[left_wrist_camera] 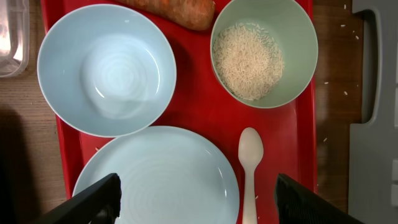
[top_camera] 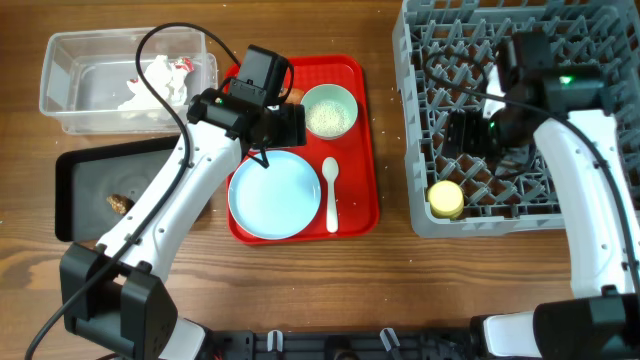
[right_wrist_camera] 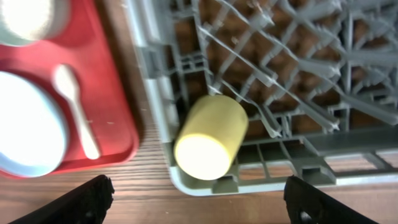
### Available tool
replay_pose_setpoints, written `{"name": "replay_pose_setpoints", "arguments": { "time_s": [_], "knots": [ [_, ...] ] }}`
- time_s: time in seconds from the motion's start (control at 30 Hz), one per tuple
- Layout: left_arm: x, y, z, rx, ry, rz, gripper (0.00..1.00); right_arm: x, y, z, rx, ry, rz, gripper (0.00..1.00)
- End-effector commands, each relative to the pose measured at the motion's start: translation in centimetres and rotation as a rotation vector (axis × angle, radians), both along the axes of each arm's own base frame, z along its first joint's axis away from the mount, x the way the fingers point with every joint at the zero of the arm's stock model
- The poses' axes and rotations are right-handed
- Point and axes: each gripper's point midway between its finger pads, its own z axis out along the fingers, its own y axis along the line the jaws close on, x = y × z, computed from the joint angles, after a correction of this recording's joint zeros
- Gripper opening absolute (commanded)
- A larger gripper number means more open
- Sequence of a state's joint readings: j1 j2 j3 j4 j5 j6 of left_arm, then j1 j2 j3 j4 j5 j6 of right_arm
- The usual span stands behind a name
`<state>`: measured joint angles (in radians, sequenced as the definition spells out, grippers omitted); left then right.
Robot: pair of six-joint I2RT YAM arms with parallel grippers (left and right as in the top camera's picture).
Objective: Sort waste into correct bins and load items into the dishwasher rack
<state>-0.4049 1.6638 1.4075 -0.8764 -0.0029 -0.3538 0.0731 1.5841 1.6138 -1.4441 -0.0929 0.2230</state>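
Observation:
My left gripper (top_camera: 272, 125) (left_wrist_camera: 198, 202) is open and empty above the red serving tray, over the pale-blue plate (top_camera: 275, 195) (left_wrist_camera: 161, 180). The left wrist view shows an empty blue bowl (left_wrist_camera: 106, 68), a mint bowl (left_wrist_camera: 298, 37) holding white rice grains (left_wrist_camera: 247, 59), an orange carrot (left_wrist_camera: 177, 7) and a white spoon (left_wrist_camera: 250, 168). My right gripper (top_camera: 465, 135) (right_wrist_camera: 199, 202) is open and empty over the grey dishwasher rack (top_camera: 420, 120) (right_wrist_camera: 298, 149). The yellow cup (top_camera: 446, 198) (right_wrist_camera: 211, 137) stands upside down in the rack's front-left corner.
The clear tub (top_camera: 60, 95) at the back left holds a crumpled white napkin (top_camera: 150, 85) and a red wrapper (top_camera: 180, 65). The black tray (top_camera: 75, 190) in front of it holds a brown lump (top_camera: 120, 202). The red serving tray (top_camera: 365, 150) lies between the bins and the rack.

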Motion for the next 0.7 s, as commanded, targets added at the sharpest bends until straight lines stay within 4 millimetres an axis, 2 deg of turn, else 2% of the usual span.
{"name": "replay_pose_setpoints", "arguments": {
  "time_s": [0.0,0.2,0.27,0.33,0.4,0.43,0.5,0.57,0.67],
  "knots": [
    [0.0,0.0,-0.2,0.009,0.008,0.0,0.8,0.7,3.0,3.1,0.137,-0.095,0.134,0.88],
    [-0.2,-0.5,0.8,-0.02,-0.011,-0.022,0.85,1.7,9.0,4.6,0.205,-0.211,0.294,0.88],
    [-0.3,-0.5,1.4,-0.023,-0.028,-0.032,0.86,2.3,10.4,5.0,0.21,-0.253,0.308,0.88],
    [-0.4,-1.2,2.3,-0.039,-0.055,-0.118,0.86,3.2,11.0,5.5,0.21,-0.295,0.285,0.88],
    [-0.1,-1.6,3.2,-0.053,-0.077,-0.146,0.86,4.0,11.2,5.9,0.218,-0.332,0.28,0.87],
    [0.5,-1.9,4.3,-0.06,-0.112,-0.153,0.86,4.5,11.2,6.2,0.218,-0.356,0.276,0.88],
    [1.9,-2.5,5.6,-0.077,-0.185,-0.167,0.85,5.3,10.2,6.3,0.177,-0.378,0.22,0.88],
    [2.7,-2.9,5.5,-0.082,-0.207,-0.171,0.84,5.7,8.8,6.4,0.145,-0.389,0.177,0.88],
    [3.9,-3.7,3.6,-0.089,-0.191,-0.179,0.83,6.2,6.5,7.0,0.133,-0.412,0.114,0.88]
  ]
}}
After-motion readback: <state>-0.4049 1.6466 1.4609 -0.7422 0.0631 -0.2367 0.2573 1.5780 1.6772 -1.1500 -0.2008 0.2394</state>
